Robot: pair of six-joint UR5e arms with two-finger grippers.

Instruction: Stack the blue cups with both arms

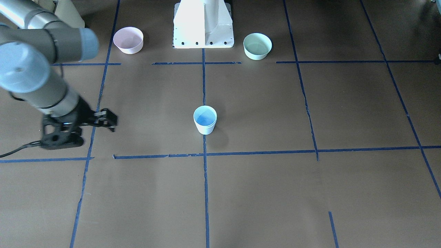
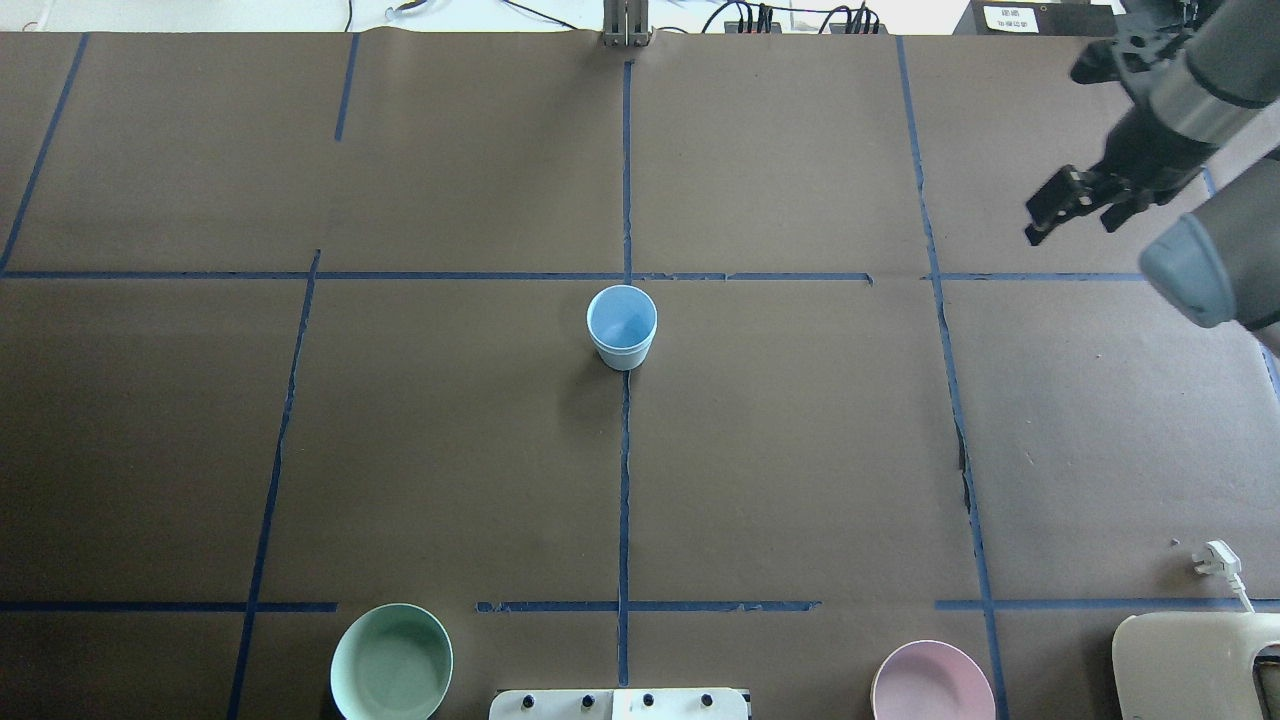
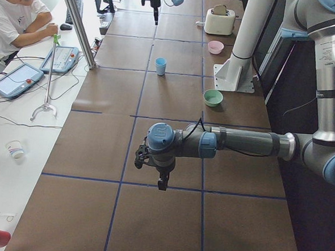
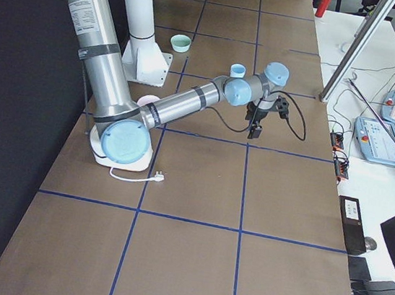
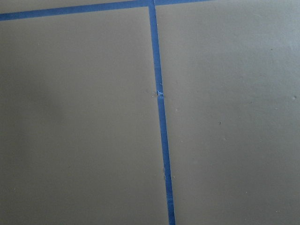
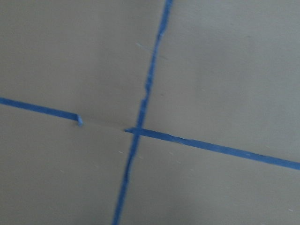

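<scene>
One pale blue cup stands upright at the middle of the brown table, on the centre tape line; it also shows in the overhead view. A faint line runs below its rim; I cannot tell if a second cup is nested inside. My right gripper hangs off to the side, far from the cup, empty, with its jaws apart; it also shows in the front view. My left gripper shows only in the exterior left view, low over bare table, and I cannot tell if it is open or shut.
A pink bowl and a mint-green bowl flank the white pedestal. A cream toaster and a white plug lie near my right base. A seated operator is beside the table.
</scene>
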